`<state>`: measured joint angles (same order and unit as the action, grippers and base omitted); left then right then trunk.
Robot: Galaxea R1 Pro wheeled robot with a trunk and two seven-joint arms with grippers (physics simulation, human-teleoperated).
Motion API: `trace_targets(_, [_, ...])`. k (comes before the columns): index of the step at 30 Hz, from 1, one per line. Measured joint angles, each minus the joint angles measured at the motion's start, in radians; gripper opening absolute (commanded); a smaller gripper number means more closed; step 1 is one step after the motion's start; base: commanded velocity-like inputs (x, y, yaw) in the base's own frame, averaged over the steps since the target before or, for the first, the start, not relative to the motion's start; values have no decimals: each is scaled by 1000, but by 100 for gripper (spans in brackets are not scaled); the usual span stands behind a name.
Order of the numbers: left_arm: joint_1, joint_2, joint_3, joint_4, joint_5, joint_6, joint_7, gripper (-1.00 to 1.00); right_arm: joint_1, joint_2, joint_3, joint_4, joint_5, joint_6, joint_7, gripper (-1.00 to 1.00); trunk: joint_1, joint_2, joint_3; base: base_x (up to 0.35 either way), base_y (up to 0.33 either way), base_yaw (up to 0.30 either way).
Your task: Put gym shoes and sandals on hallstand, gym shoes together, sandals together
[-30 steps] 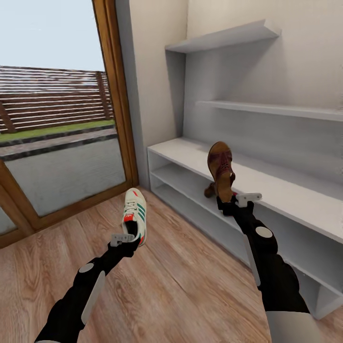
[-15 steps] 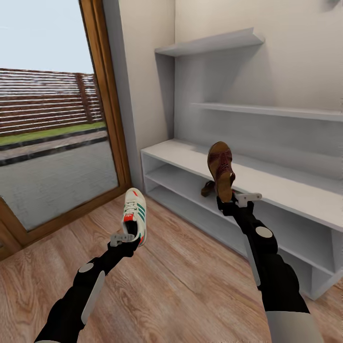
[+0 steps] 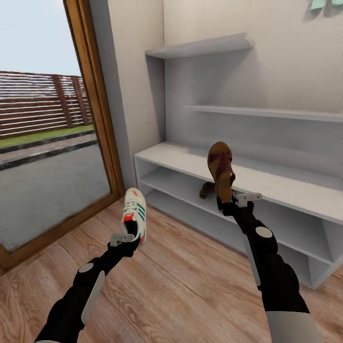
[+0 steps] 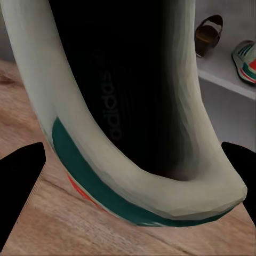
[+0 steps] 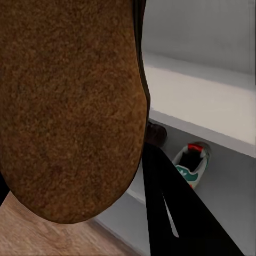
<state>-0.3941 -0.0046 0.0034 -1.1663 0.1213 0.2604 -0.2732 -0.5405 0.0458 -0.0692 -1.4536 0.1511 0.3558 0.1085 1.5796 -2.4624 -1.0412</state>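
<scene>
My left gripper [image 3: 132, 237] is shut on a white gym shoe [image 3: 135, 216] with green stripes, held toe-up above the corridor floor [image 3: 190, 286]. Its heel looms close in the left wrist view [image 4: 133, 106]. My right gripper [image 3: 228, 200] is shut on a brown sandal [image 3: 220, 167], held upright in front of the hallstand's bench top [image 3: 181, 159]. Its tan sole faces the right wrist view [image 5: 69, 106]. A second sandal [image 3: 206, 189] rests on the open shelf under the bench top. A second gym shoe [image 5: 192, 164] lies beside it there, as do the sandal [image 4: 208, 33] and gym shoe [image 4: 245, 60] in the left wrist view.
A glass door with a wooden frame [image 3: 93, 105] stands left of the hallstand, with a fence and lawn outside. Stepped upper shelves [image 3: 205, 45] rise on the back panel. A teal object [image 3: 317, 4] hangs on the wall at top right.
The whole picture has shifted left, so the camera moved; the hallstand's right end now shows. Both arms hold their shoes in the same pose.
</scene>
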Motion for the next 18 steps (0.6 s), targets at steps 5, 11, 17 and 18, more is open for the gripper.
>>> trace_targets(5, [0, 0, 0, 0, 0, -1, 0, -100, 0, 0, 0, 1, 0, 0, 0, -100, 0, 0, 4, 154, 342, -223])
trace_targets(11, [0, 0, 0, 0, 0, -4, 0, -100, 0, 0, 0, 0, 0, 1, 0, -100, 0, 0, 9, 98, 149, -223])
trace_targets(17, [0, 0, 0, 0, 0, -4, 0, -100, 0, 0, 0, 0, 0, 1, 0, -100, 0, 0, 14, 6, 8, -222])
trace_targets(18, [0, 0, 0, 0, 0, -4, 0, -100, 0, 0, 0, 1, 0, 1, 0, -100, 0, 0, 14, 1, 1, -222])
